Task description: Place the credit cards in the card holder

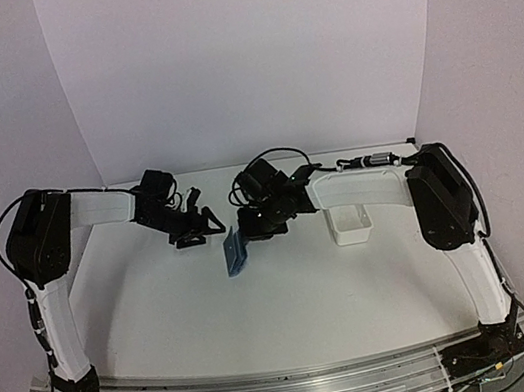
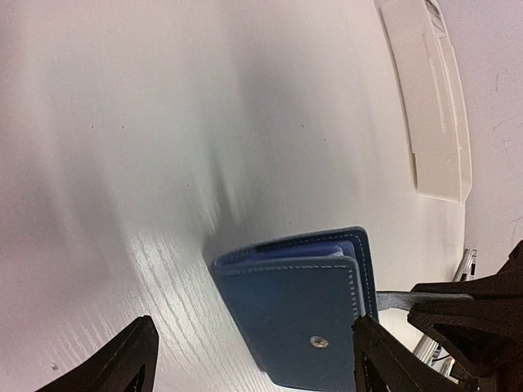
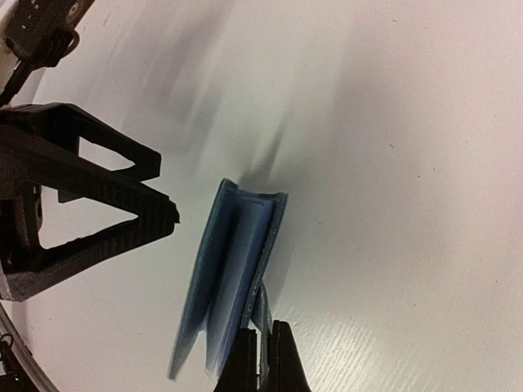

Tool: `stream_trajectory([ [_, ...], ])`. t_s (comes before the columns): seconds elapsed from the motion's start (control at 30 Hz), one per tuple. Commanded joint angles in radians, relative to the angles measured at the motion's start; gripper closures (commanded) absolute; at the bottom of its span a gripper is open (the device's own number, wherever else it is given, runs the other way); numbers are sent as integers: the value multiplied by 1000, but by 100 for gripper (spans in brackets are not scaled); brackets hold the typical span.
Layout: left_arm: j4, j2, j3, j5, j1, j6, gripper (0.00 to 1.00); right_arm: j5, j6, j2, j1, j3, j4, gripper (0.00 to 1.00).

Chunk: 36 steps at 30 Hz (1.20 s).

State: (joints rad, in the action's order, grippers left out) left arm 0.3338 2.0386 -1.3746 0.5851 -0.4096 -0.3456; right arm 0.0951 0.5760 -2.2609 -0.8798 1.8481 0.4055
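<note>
Near the middle of the table [image 1: 261,308], just ahead of the two wrists, the card holder [image 1: 236,253] stands on one edge rather than lying flat, its dark-blue covers parted a little like a book held ajar. Seen from the right wrist, its spine is at the end away from that camera, and paler blue leaves show between the covers; whether any of them is a card I cannot tell. The right gripper [image 3: 263,336] is pinched fully closed on a thin flap at the holder's near edge, its two fingertips pressed together with the flap running in between them. The left gripper [image 2: 252,331] is spread wide and has hold of nothing. In its own wrist view the fingers [image 2: 127,363] stand to either side of the holder, whose one cover faces the camera with a small metal snap stud [image 2: 319,342] showing. One finger is well apart from the cover. The other sits just beside the holder's far edge, and whether it touches cannot be made out. From above, the left gripper is just to the left of the holder and the right gripper is just behind it. A white tray [image 1: 351,225] rests on the table to the right, beside the right arm and apart from the holder.
</note>
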Motion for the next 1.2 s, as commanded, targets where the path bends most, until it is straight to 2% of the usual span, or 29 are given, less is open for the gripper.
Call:
stream_trajectory([
  [0.0, 35, -84, -36, 28, 24, 47, 18, -31, 56, 75, -11, 49, -42, 100],
  [0.33, 48, -117, 6, -11, 41, 84, 29, -80, 108, 47, -21, 45, -78, 100],
  [0.53, 40, -143, 28, 111, 40, 150, 20, -70, 91, 43, -20, 42, -79, 100],
  [0.6, 54, -135, 43, 106, 39, 171, 18, -63, 91, 40, -19, 31, -79, 100],
  [0.77, 77, -135, 73, 153, 26, 236, 7, -77, 90, 34, -19, 47, -79, 100],
  [0.87, 52, -179, 93, 71, -36, 351, 5, -85, 79, 16, -19, 86, -79, 100],
  [0.93, 51, -184, 92, -35, -78, 428, 8, -87, 77, 8, -19, 98, -79, 100],
  [1.0, 45, -172, 94, -102, -86, 442, 12, -87, 77, 5, -19, 94, -79, 100],
  [1.17, 17, -159, 113, -121, -86, 422, 29, -83, 79, 13, -18, 61, -79, 100],
])
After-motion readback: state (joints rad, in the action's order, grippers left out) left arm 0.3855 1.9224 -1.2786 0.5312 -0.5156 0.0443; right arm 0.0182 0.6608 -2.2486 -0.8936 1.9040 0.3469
